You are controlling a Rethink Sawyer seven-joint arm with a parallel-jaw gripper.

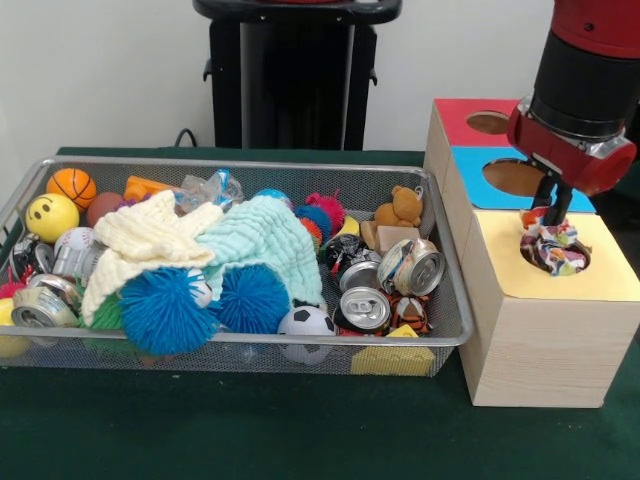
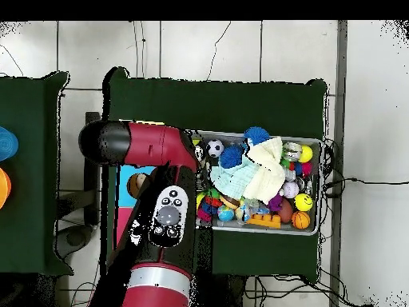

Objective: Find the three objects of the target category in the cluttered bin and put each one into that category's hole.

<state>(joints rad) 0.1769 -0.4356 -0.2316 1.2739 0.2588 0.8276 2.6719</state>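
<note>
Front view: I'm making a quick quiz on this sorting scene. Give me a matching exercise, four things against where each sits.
Things:
1. fabric bundle
2. teddy bear
3. basketball
4. soccer ball

Places:
A. bin's near rim, beside a can
B. bin's far left corner
C. in the yellow box's hole, under the pincer
D. bin's far right corner

Pairs: 1-C, 2-D, 3-B, 4-A
</note>
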